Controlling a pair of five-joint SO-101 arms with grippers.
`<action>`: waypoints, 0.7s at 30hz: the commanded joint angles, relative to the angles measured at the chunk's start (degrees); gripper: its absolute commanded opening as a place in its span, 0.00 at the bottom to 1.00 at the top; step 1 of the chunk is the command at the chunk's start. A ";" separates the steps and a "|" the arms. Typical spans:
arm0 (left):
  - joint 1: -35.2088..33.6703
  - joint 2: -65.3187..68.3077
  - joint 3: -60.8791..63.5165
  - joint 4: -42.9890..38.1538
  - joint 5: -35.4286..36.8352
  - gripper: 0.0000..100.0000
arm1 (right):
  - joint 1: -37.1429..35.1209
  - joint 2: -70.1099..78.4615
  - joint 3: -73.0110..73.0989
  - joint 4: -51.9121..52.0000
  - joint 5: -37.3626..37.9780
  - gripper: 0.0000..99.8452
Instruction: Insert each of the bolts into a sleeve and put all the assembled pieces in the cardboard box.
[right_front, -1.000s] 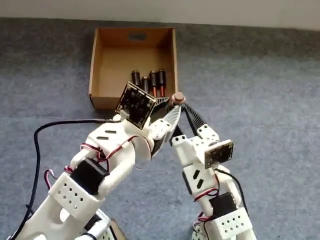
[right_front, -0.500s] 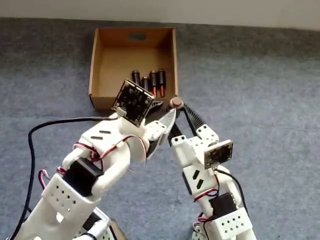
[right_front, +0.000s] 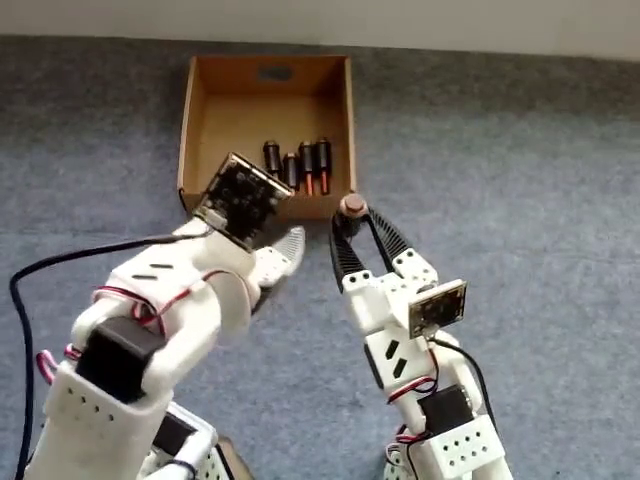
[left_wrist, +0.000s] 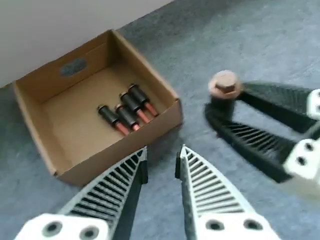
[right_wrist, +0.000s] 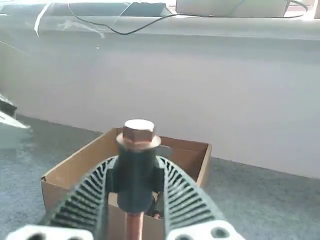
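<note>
My right gripper is shut on an upright assembled piece, a copper bolt inside a dark sleeve, with the bolt head on top. It hangs just off the near right corner of the cardboard box. The left wrist view shows that same piece between the black fingers. Several assembled pieces lie side by side in the box, also seen in the left wrist view. My left gripper is open and holds nothing, in front of the box's near wall, left of the right gripper.
Grey carpet covers the table around the box. A black cable trails off the left arm. A pale wall rises behind the box.
My left gripper has drawn back and leftward away from the held piece. The right gripper stays put with the piece in it.
</note>
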 joint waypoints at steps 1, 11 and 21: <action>-14.11 -0.84 2.77 3.96 -1.41 0.04 | -0.13 -0.48 -3.82 3.65 0.35 0.01; -40.48 -0.40 38.20 -15.82 -1.67 0.01 | -0.22 0.84 -22.90 19.65 0.26 0.01; -39.96 -0.40 51.21 -29.98 -1.14 0.01 | -0.31 36.26 -55.34 34.95 -2.64 0.01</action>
